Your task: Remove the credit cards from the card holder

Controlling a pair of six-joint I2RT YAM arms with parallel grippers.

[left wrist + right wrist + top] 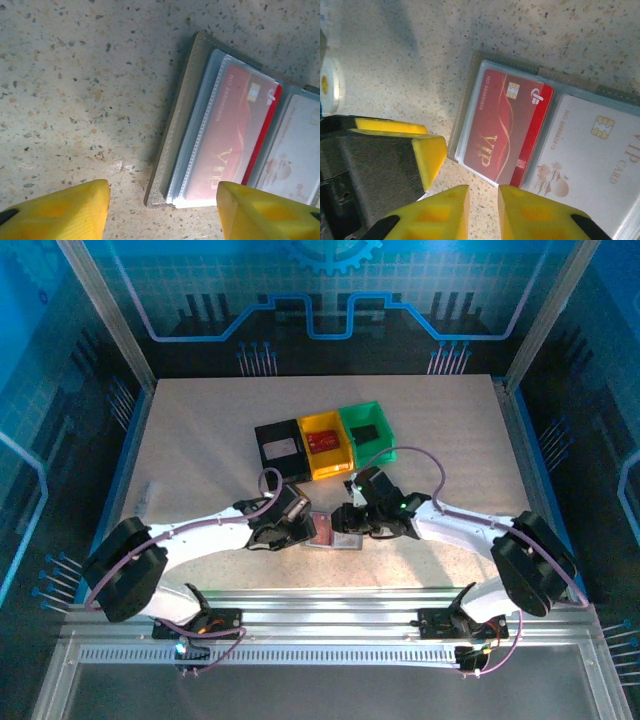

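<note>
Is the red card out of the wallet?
No, the red card lies tucked in a see-through sleeve of the open grey wallet.

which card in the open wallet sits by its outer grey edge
The red VIP card; it lies beside the card holder's grey edge, while the white card lies farther in.
</note>
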